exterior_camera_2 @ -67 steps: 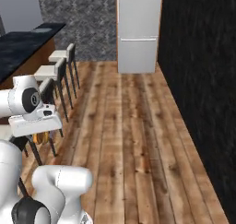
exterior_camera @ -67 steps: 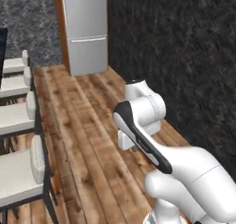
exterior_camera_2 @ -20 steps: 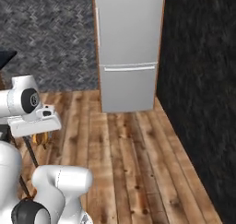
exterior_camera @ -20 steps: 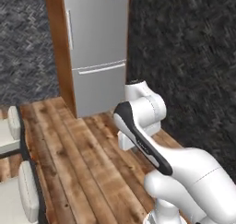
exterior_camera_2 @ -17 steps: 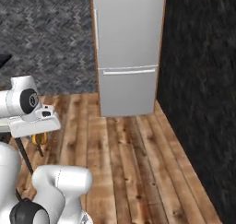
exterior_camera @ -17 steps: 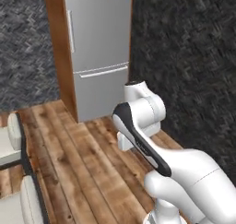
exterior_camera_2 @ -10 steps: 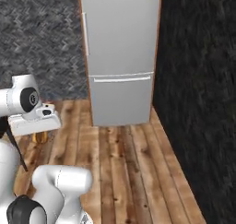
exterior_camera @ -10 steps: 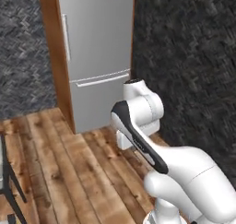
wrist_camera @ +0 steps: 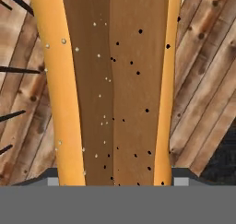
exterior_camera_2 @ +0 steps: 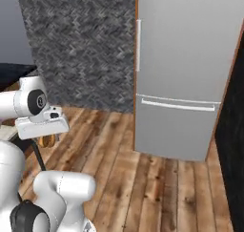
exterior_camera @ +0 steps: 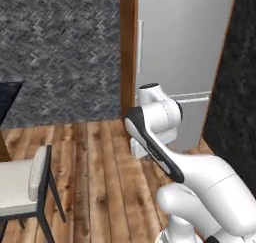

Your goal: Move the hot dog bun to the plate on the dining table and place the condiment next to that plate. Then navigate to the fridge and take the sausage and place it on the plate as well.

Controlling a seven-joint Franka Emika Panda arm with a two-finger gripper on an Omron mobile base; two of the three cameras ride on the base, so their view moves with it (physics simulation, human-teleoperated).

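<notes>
Fridge [exterior_camera_2: 186, 59]: it stands directly ahead of the base, on the far side of the wooden floor [exterior_camera_2: 143, 178]. Both its doors are shut, the upper one with its handle [exterior_camera_2: 139, 45] on the left edge. You are only passing the fridge on the way to the dining table. The sausage inside has not been reached, and no door is open to reach it.

Chair [exterior_camera: 20, 187]: it sits near left, well apart from the fridge.

Gripper [exterior_camera_2: 44, 135]: it hangs low at the near left of the right base view, clenched on the hot dog bun [exterior_camera_2: 48, 141]. In the hand view the bun [wrist_camera: 115, 80] runs lengthwise between the fingers, its brown speckled top flanked by orange sides, above bare floorboards.

Assessment: the bun is in the robot's grasp in front of the fridge, not on a plate, so the first step reads as undone. You cannot confirm the condiment step from here. With the hand occupied, you cannot open the door or take the sausage. Judged remaining: deliver the bun, then open the fridge, fetch the sausage and plate it.
</notes>
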